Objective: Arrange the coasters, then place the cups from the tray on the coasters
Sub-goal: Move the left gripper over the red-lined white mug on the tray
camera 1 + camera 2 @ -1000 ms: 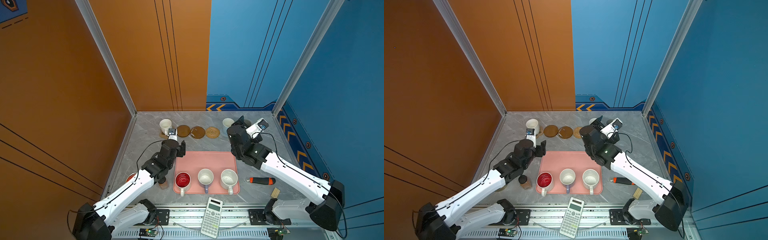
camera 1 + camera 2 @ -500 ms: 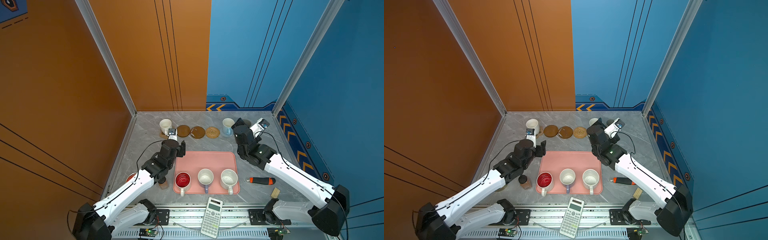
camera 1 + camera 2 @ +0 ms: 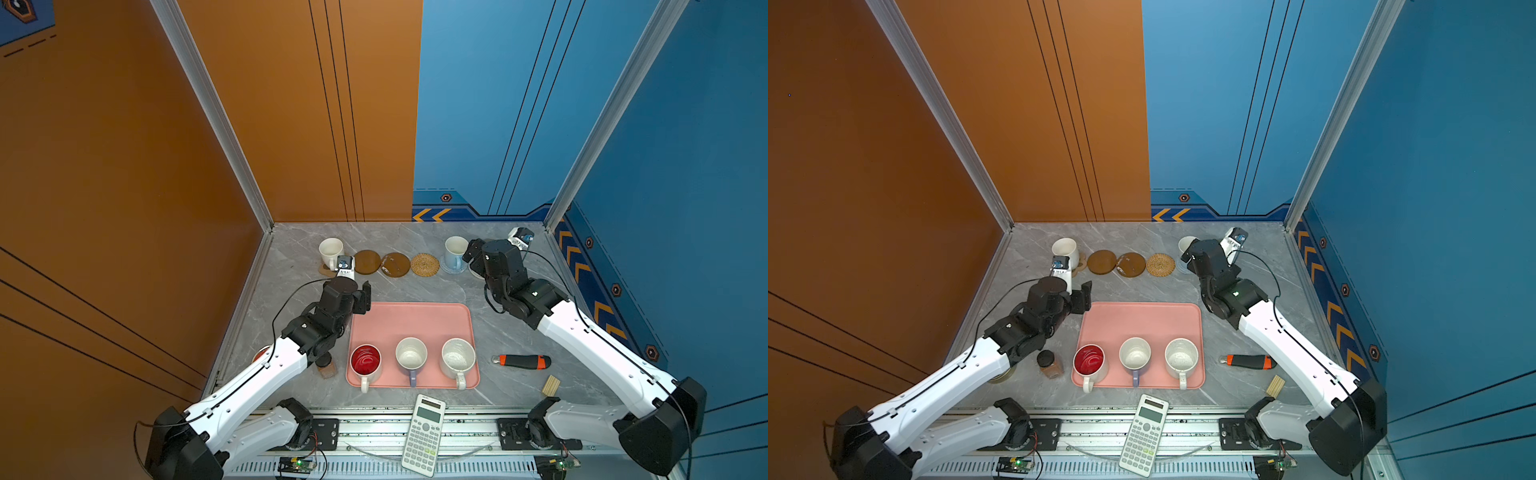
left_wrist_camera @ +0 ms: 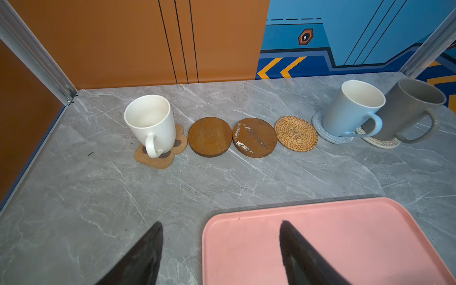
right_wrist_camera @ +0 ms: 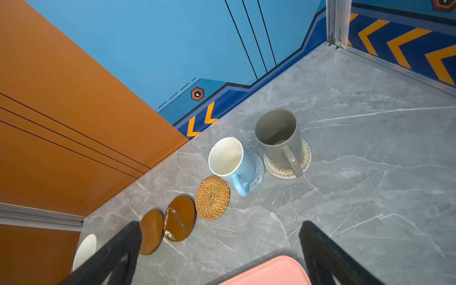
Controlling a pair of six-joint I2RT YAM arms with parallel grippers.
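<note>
Status, roughly half done.

Marble tabletop [image 3: 415,286]: the coaster row runs along the far wall, with the pink tray [image 3: 411,324] in the middle, nearer the robot base.

Left gripper [image 4: 221,237]: jaws apart, nothing between them, at the tray's far left corner. Right gripper [image 5: 219,229]: jaws spread wide and empty, at the right end of the row near the light blue mug.

Mugs placed, 3 of 6:
- white mug [image 4: 150,123] on the paw-shaped coaster [image 4: 158,158], left end of the row
- light blue mug [image 4: 350,108] on the grey-blue knitted coaster [image 4: 320,128]
- grey mug [image 4: 407,111] on the whitish woven coaster [image 4: 380,143], right end; the right arm hides it in both top views

Mugs left on the tray, in one row along its near edge with handles toward the base:
- red-inside mug [image 3: 365,360]
- lavender mug [image 3: 411,355]
- speckled cream mug [image 3: 458,359]

The far half of the tray is bare.

All six coasters are lined up, so I'd call that step done. Three are open mid-row: plain brown disc [image 4: 209,137], scuffed brown disc [image 4: 254,140] and rattan round [image 4: 296,133]. The two discs look to be touching or slightly overlapping, and I can't tell which.

Left to do: three pick-and-places. My guess is the left arm takes the red-inside mug next.
</note>
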